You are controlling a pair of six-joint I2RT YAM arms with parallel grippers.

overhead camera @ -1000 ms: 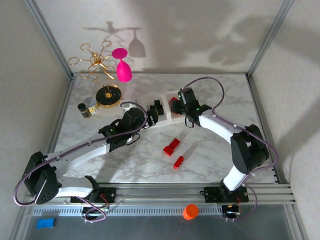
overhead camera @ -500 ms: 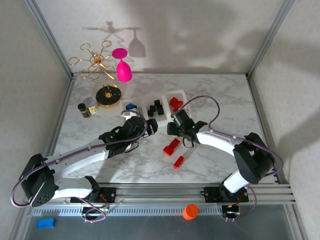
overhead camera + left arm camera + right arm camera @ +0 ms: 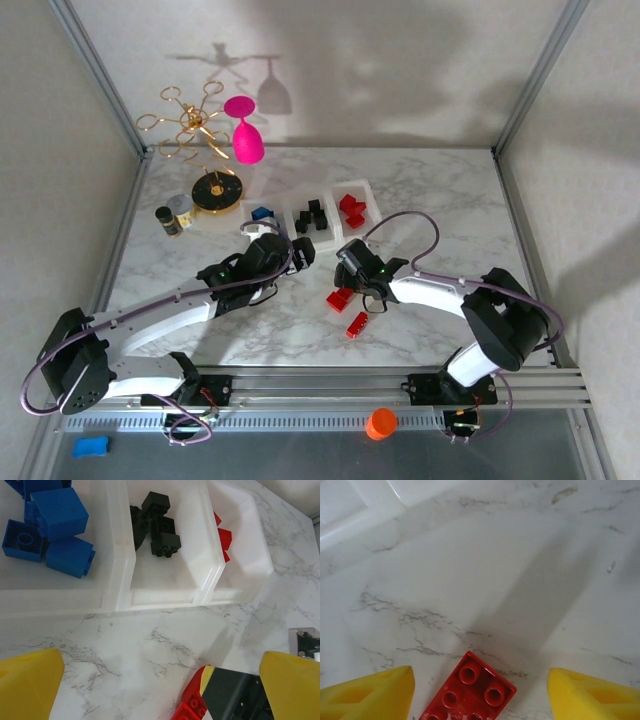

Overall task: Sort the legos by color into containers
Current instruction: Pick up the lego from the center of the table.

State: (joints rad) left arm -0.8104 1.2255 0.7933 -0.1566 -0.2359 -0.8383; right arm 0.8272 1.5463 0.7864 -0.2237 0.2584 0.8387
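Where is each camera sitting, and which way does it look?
Top external: high up behind the bases, looking down on the marble table. It shows the whole left arm, the right arm and the tray.
Left wrist: on the left arm, looking down into the tray of sorted legos, with its own yellow jaws in the bottom corners.
Right wrist: on the right arm, close above one red lego, which lies between its own yellow jaws.
Shared: the top and left wrist views both show the tray.

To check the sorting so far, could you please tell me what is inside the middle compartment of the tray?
Black bricks lie clustered in the middle compartment, the near part of its floor bare. They overlap, so their count and anything beneath them cannot be seen.
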